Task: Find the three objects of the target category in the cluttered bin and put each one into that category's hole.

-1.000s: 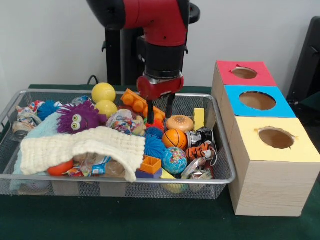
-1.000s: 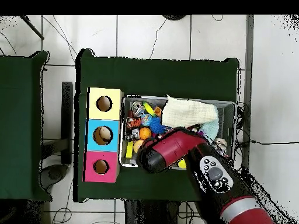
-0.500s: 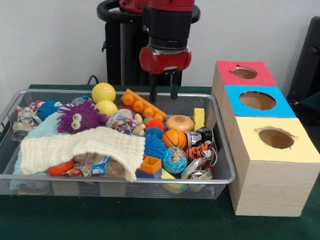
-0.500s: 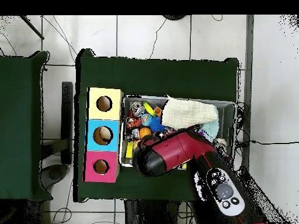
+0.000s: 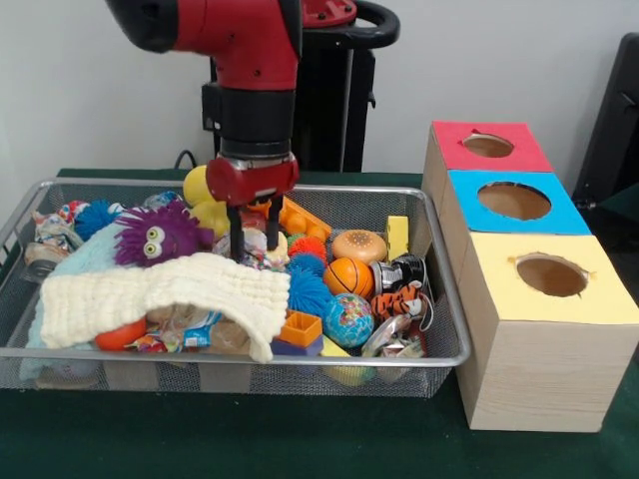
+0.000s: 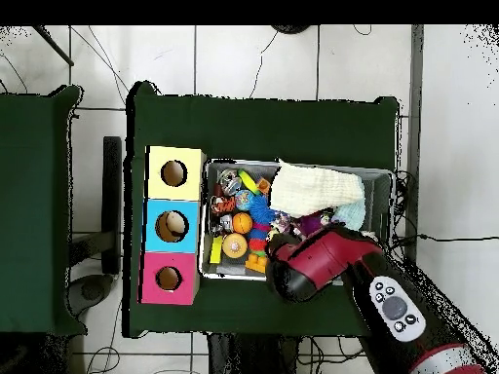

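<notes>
Above the bin [image 5: 439, 351], the gripper [image 5: 252, 236] hangs with fingers fully parted and empty, tips near the cream cloth [image 5: 160, 294]. Half a second ago it was about as high and nearer the boxes [image 5: 529, 299]; the toys remain binned.

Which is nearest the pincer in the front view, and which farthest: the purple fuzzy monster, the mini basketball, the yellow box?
1. Purple fuzzy monster: just to the picture's left of the pincer.
2. Mini basketball: to the picture's right, further off, mid-bin.
3. Yellow box: farthest, outside the wire bin, far right.
</notes>
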Motion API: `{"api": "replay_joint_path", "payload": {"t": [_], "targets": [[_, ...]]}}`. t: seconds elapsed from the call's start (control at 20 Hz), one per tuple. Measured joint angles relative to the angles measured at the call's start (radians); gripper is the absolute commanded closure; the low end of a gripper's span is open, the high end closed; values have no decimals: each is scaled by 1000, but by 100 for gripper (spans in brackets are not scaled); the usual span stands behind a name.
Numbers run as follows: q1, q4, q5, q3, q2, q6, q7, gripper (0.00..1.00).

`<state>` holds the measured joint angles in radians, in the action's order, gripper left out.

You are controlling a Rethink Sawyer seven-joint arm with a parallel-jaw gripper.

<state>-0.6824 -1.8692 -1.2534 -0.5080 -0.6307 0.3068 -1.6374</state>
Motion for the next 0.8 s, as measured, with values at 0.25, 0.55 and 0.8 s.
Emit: {"api": "replay_joint_path", "payload": {"t": [0.25, 0.55, 0.8], "targets": [[6, 1, -139, -7, 49, -108, 7, 0], [-27, 1, -133, -51, 80, -137, 105, 0], [-87, 1, -89, -94, 90, -127, 265, 0]]}}
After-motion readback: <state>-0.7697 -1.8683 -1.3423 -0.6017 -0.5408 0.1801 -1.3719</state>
